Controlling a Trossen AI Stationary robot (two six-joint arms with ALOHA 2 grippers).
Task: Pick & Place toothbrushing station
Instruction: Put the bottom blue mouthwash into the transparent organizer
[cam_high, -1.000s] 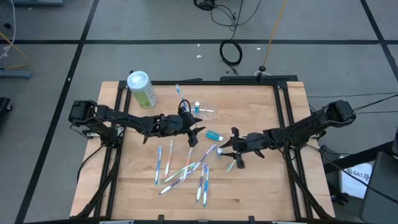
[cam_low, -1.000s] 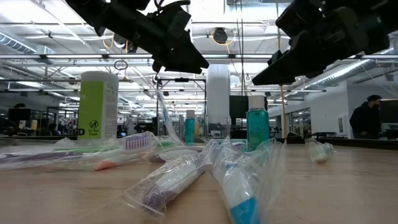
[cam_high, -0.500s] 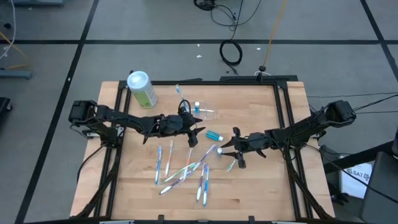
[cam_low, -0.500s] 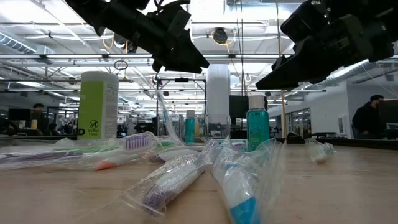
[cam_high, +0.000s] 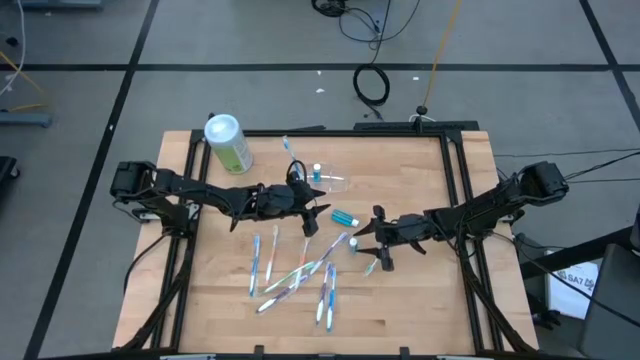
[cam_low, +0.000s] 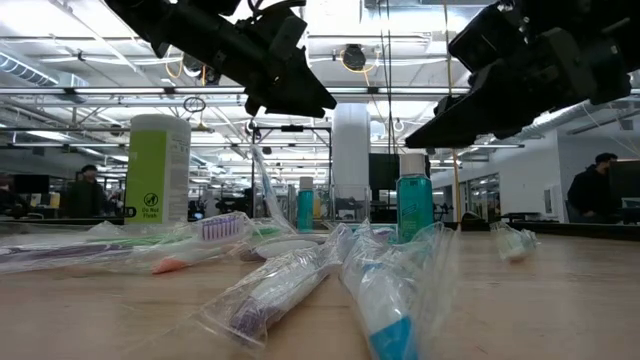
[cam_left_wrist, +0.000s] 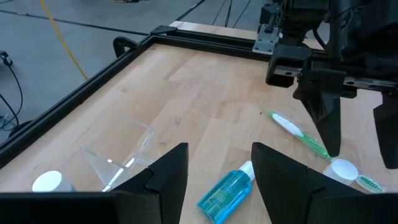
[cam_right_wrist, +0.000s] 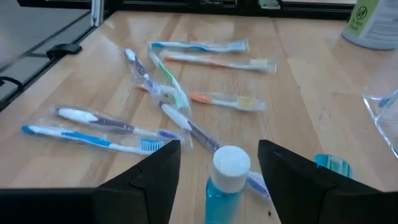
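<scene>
The toothbrushing station, a clear plastic holder (cam_high: 337, 183) (cam_left_wrist: 118, 149), rests on the wooden table right of the green-and-white canister (cam_high: 229, 143). My left gripper (cam_high: 322, 213) (cam_left_wrist: 217, 149) hovers open just near of the holder, over a teal bottle (cam_left_wrist: 225, 191) lying on its side. My right gripper (cam_high: 358, 236) (cam_right_wrist: 219, 144) is open above the table. Its fingers stand either side of a small upright blue bottle with a white cap (cam_right_wrist: 231, 163), apart from it. Neither gripper holds anything.
Several wrapped toothbrushes (cam_high: 298, 272) (cam_right_wrist: 155, 93) lie scattered near of both grippers. A green toothbrush (cam_left_wrist: 300, 134) lies under the right arm. A small white-capped bottle (cam_high: 317, 172) stands beside the holder. A black frame (cam_high: 455, 180) edges the table.
</scene>
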